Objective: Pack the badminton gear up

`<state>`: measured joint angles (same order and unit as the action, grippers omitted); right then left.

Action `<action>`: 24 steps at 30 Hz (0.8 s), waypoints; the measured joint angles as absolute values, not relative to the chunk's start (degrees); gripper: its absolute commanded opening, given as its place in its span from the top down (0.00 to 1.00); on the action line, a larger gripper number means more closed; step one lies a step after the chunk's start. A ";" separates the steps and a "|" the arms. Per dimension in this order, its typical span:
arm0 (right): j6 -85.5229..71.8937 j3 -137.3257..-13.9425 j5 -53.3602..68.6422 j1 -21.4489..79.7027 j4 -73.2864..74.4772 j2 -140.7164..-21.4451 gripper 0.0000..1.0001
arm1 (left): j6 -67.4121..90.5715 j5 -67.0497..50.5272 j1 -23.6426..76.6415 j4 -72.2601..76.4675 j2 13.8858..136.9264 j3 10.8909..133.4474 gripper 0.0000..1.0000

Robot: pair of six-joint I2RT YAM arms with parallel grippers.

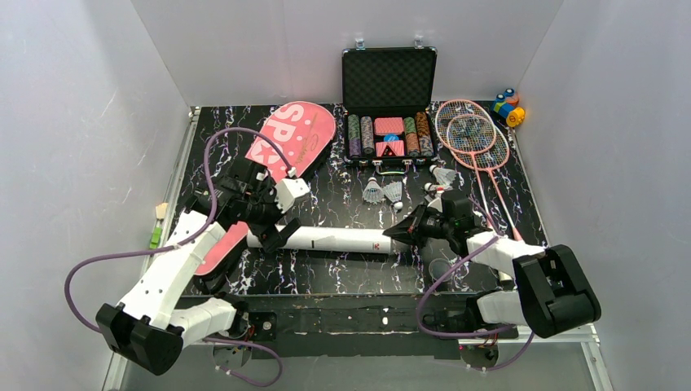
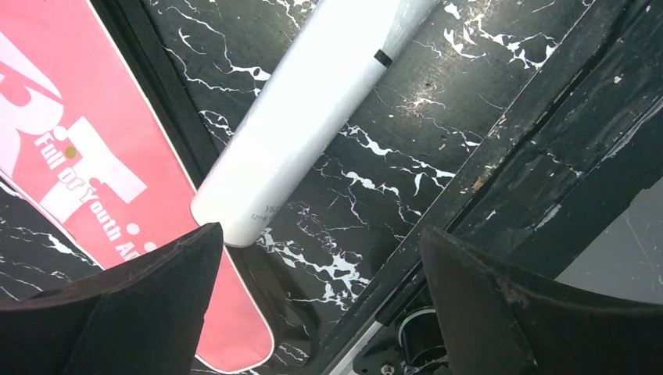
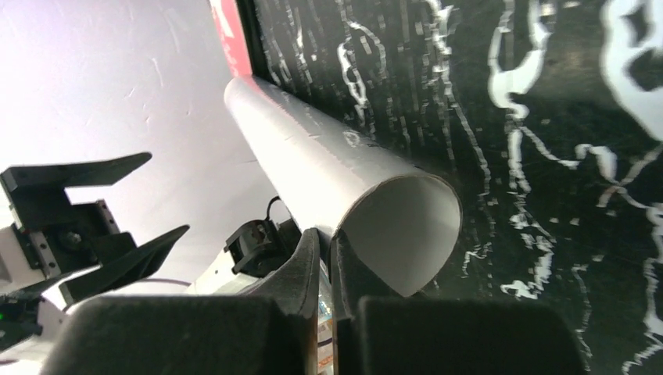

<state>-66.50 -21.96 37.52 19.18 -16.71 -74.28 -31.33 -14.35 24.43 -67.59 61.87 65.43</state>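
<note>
one long white tube point(image 1: 326, 239), hollow open end, lies flat.

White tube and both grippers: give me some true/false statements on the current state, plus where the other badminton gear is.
1. The white tube lies flat on the table. True.
2. The left gripper is clamped on the tube. False: its jaws stand wide open, with the tube's end beside one finger and not held.
3. The rackets are inside the pink bag. False: both lie on the table to the right of the black case, and the bag lies to the left.
4. The shuttlecocks lie loose in front of the case. True.
5. The right gripper is wide open. False: its fingers are almost together and look pinched on the rim of the tube's open end.
</note>
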 measured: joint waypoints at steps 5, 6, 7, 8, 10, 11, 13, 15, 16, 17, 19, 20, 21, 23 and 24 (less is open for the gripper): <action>-68.23 -22.68 36.86 21.80 -15.59 -68.99 0.99 | -31.81 -13.93 25.32 -67.61 62.54 66.61 0.02; -67.53 -24.05 35.46 23.27 -12.80 -66.46 0.99 | -31.99 -13.96 25.52 -67.66 62.54 66.76 0.02; -66.67 -25.39 34.52 24.67 -10.59 -64.36 0.99 | -32.25 -14.02 25.71 -67.70 62.54 66.96 0.02; -65.52 -27.49 33.04 26.44 -7.75 -62.06 0.99 | -32.64 -14.31 25.87 -67.79 62.54 67.29 0.02; -63.26 -31.81 30.41 29.67 -2.83 -58.41 0.99 | -33.82 -15.84 26.11 -67.75 62.26 67.75 0.02; -62.11 -34.09 29.02 31.22 -0.67 -56.80 0.99 | -34.76 -17.04 26.24 -67.70 61.82 67.81 0.02; -59.66 -38.13 26.26 34.20 3.27 -54.04 0.99 | -36.99 -19.68 26.57 -67.70 60.20 67.81 0.02; -57.87 -40.53 23.70 36.62 6.42 -52.47 0.99 | -39.07 -22.13 27.09 -67.57 58.33 67.81 0.02; -56.90 -41.30 22.33 37.87 7.92 -52.03 0.99 | -39.99 -23.24 27.57 -67.48 57.43 67.81 0.02; -56.27 -41.85 20.95 39.07 9.30 -51.81 0.99 | -40.64 -24.23 28.12 -67.33 56.99 67.81 0.02; -55.16 -42.44 18.33 41.34 11.70 -51.99 0.99 | -41.39 -26.26 29.26 -67.31 57.28 67.90 0.02; -54.72 -42.83 16.84 42.50 13.02 -52.25 0.99 | -41.58 -27.20 29.91 -67.22 57.95 68.01 0.02; -54.28 -43.29 15.59 43.66 14.09 -52.62 0.99 | -41.69 -28.05 30.65 -67.05 58.76 68.03 0.02; -53.47 -44.77 13.28 45.93 15.99 -53.56 0.99 | -41.76 -28.80 32.47 -66.08 61.01 67.83 0.02; -52.99 -46.02 12.05 47.16 17.02 -54.15 0.99 | -41.76 -28.91 33.34 -65.17 61.80 67.51 0.02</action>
